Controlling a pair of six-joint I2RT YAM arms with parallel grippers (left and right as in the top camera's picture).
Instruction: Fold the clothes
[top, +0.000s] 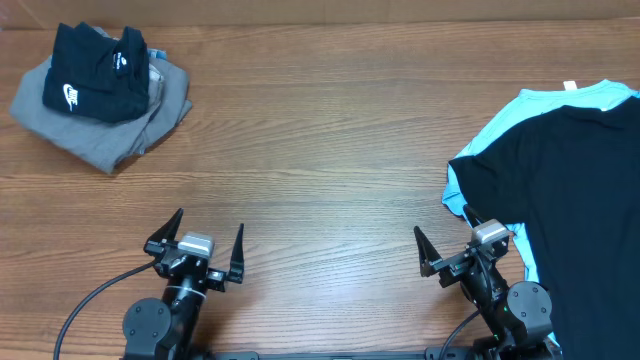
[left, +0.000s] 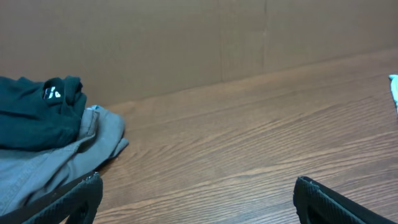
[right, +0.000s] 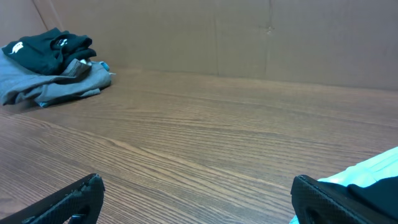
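Wooden table (top: 320, 150), two grippers, left gripper (top: 209, 221) and right gripper (top: 441, 222) both with fingers spread and empty, one flat black T-shirt (top: 585, 190) far right on one light-blue shirt (top: 500, 125), one folded black T-shirt (top: 95, 75) on grey trousers (top: 100, 140) far left

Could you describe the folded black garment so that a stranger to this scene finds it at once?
On the wooden table, look to the far left corner. There the black T-shirt sits folded on top of the grey trousers. Unlike the other black garment, spread flat at the right edge, it shows a white swoosh logo.
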